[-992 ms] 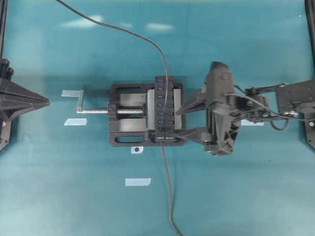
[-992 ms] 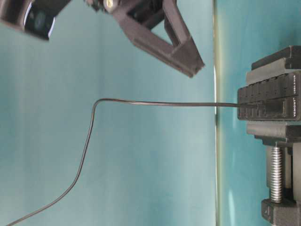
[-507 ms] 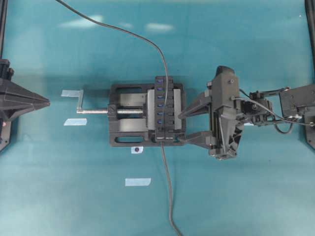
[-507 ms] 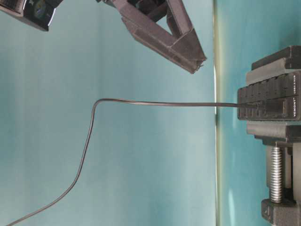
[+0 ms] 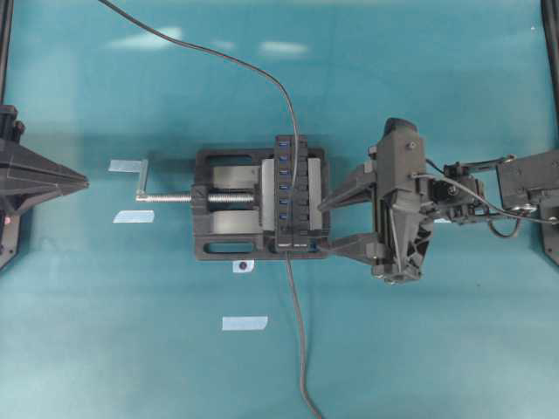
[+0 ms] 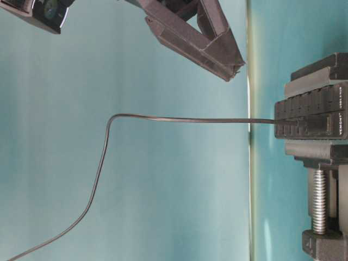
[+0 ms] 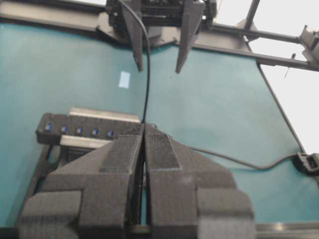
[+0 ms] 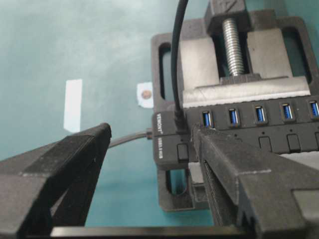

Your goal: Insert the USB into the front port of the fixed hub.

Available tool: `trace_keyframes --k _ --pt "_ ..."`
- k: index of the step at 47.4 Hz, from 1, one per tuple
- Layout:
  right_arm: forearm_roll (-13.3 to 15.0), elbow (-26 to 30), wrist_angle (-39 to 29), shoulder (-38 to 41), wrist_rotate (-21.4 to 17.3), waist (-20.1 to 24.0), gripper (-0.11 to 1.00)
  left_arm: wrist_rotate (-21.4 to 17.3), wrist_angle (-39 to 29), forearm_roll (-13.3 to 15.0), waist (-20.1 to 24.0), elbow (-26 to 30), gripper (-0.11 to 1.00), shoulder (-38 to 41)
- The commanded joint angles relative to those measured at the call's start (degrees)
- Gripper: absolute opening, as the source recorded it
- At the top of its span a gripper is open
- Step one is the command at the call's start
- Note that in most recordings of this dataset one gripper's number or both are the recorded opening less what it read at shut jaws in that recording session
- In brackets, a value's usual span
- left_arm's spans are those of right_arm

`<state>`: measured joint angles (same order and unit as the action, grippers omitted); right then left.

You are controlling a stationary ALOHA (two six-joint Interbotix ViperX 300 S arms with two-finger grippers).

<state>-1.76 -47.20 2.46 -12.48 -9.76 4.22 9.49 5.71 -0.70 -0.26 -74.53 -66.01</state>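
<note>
Teal table (image 5: 419, 105) (vise (image 5: 227, 205), tape (image 5: 244, 323))

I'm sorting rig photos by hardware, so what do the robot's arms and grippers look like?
Both are matte black plastic. The right gripper has two long wedge-shaped fingers with ribbed, textured inner pads; thin black wires loop along the right arm behind it. The left gripper has the same blocky, layered black fingers.

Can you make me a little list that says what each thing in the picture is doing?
USB: plugged into the hub's end port
fixed hub: clamped in the vise
vise: on the teal table
right gripper: open, empty, beside the hub
left gripper: shut, empty, far from the hub
</note>
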Motion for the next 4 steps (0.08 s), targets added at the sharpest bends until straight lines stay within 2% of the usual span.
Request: trace_keyframes --k 1,4 --pt "-0.1 0.4 0.6 -1.0 -0.7 0.2 0.71 0.1 0.5 -0.1 0.1 0.7 0.0 0.5" --pt "-0.1 0.4 0.6 -1.0 -0.7 0.2 0.71 0.1 0.5 -0.1 0.0 0.7 0.0 0.4"
